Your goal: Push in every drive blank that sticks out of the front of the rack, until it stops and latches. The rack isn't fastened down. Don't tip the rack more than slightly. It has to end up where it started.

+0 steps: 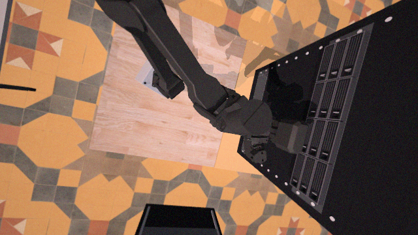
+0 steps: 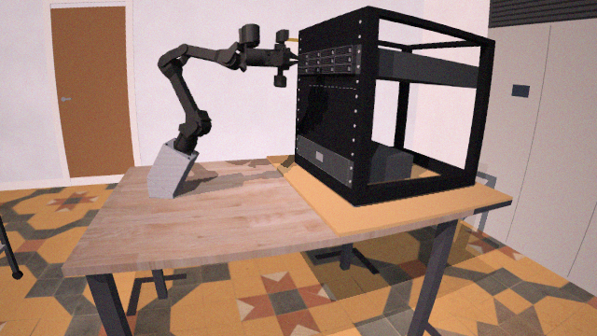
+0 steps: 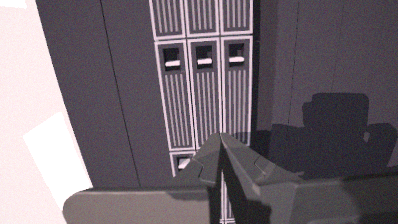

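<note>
The black rack (image 1: 382, 130) (image 2: 366, 117) stands upright. Its upper front holds a bay of dark ribbed drive blanks (image 1: 354, 57) (image 2: 342, 61) (image 3: 180, 110) in three rows, each with a small pale latch. The blanks that show look about level with one another; I cannot make out one that clearly sticks out. My gripper (image 2: 297, 59) (image 3: 219, 140) is shut and empty, pointing at the bay. In the wrist view its tips overlap the lower ends of the middle and right blanks and hide those below. Whether they touch is unclear.
The rack stands on a yellow board (image 2: 345, 224) at one end of the wooden table (image 2: 210, 233). A grey unit (image 2: 326, 156) is mounted low in the rack. The arm's pale base (image 1: 144, 79) (image 2: 168, 173) stands on the table. The arm's shadow falls on the rack front.
</note>
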### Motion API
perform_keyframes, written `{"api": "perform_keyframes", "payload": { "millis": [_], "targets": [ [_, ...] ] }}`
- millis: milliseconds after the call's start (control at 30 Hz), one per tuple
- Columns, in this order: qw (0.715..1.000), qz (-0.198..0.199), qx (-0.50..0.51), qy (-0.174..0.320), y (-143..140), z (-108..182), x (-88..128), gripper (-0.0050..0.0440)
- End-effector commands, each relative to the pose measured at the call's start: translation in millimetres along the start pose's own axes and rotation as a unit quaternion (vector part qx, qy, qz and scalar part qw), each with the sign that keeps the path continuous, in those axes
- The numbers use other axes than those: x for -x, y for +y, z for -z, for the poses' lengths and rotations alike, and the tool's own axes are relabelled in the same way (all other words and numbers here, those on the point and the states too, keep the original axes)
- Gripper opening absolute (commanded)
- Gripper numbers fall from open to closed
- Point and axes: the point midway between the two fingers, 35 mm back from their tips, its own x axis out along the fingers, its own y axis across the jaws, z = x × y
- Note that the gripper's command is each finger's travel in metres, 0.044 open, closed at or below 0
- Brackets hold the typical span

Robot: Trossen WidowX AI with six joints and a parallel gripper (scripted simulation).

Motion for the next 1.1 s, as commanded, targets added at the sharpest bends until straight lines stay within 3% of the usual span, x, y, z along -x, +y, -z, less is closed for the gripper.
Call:
{"api": "perform_keyframes", "payload": {
  "millis": [0,300,700,1067],
  "targets": [
    [1.0,-0.007,0.007,0.0,5.8,3.7,2.1,-0.005],
    [1.0,-0.007,0.006,0.0,5.9,3.6,-3.3,-0.005],
    [1.0,-0.007,0.007,0.0,6.3,3.6,-32.8,-0.005],
    [1.0,-0.007,0.007,0.0,6.3,3.7,-34.8,-0.005]
  ]
}}
